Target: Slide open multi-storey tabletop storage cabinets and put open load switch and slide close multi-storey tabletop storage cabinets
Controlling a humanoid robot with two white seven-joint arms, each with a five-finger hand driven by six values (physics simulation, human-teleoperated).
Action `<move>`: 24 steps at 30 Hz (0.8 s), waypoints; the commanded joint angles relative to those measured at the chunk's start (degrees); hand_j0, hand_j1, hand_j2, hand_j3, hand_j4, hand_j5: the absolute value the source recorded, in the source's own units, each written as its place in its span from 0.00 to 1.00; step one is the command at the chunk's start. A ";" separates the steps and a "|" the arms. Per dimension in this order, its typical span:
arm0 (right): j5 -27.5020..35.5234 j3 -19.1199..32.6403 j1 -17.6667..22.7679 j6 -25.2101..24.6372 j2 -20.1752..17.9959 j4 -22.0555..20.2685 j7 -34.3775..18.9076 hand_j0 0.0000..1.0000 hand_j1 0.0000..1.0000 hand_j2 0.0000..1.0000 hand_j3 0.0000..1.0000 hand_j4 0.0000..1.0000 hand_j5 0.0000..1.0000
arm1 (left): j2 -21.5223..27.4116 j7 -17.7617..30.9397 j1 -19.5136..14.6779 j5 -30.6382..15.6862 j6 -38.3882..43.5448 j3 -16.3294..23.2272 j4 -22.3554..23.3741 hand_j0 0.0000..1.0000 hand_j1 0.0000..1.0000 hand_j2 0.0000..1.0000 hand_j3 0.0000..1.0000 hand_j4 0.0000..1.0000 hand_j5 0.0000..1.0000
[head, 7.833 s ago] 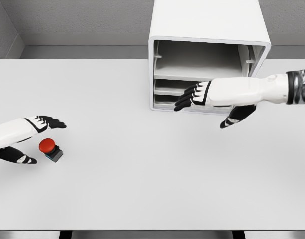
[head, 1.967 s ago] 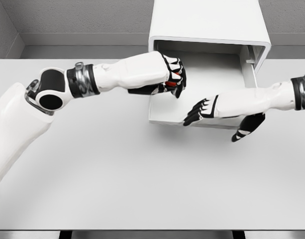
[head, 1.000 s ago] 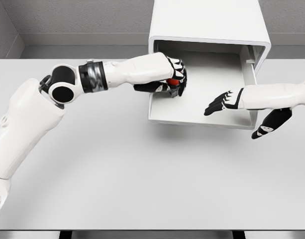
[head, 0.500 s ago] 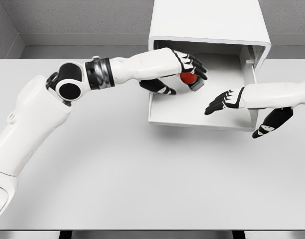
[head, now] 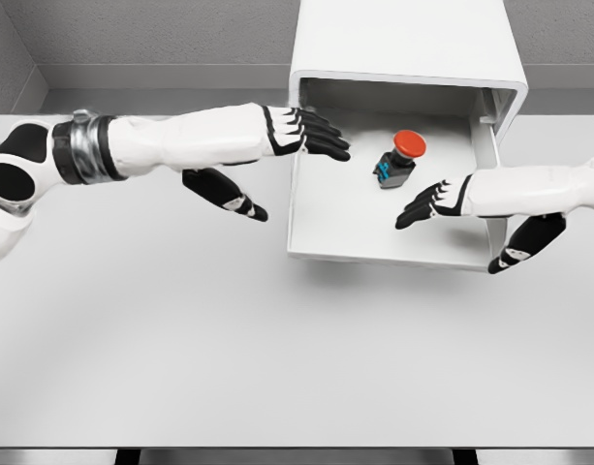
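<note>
Single head view, high, angled down and forward. Table (head: pixel 277 368) fills the frame; cabinet (head: pixel 408 44) at far edge, beyond both hands.

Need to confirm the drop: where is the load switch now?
In the head view, the load switch sits inside the pulled-out drawer, right of centre, free of both hands.

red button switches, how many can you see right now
1. The red-capped switch sits in the pulled-out drawer, toward its back right. The cabinet's lower levels are hidden.
</note>
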State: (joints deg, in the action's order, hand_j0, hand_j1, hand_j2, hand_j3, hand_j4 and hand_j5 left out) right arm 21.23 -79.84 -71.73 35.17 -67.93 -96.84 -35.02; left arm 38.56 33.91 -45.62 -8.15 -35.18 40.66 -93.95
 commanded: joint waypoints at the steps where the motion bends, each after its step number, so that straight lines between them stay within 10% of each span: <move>1: 0.39 -0.14 0.01 -0.17 0.26 -0.01 0.02 1.00 1.00 1.00 1.00 1.00 1.00 | 9.07 1.09 0.18 -6.62 0.18 0.30 -3.53 1.00 1.00 1.00 1.00 1.00 1.00; 9: -0.31 -0.85 0.27 -0.17 1.14 0.08 0.02 1.00 1.00 1.00 1.00 1.00 1.00 | 16.72 1.09 6.86 -6.36 0.18 -0.32 -1.95 1.00 1.00 1.00 1.00 1.00 1.00; 24: -3.74 0.65 -0.61 -0.17 2.19 0.52 0.02 1.00 1.00 1.00 1.00 1.00 1.00 | 16.63 1.09 8.00 -6.09 0.18 -0.23 -1.33 1.00 1.00 1.00 1.00 1.00 1.00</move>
State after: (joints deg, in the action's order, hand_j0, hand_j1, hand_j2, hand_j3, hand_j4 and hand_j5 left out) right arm 17.41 -79.09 -72.42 35.15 -66.27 -96.17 -35.02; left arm 55.13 35.02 -37.62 -13.79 -35.17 40.47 -95.25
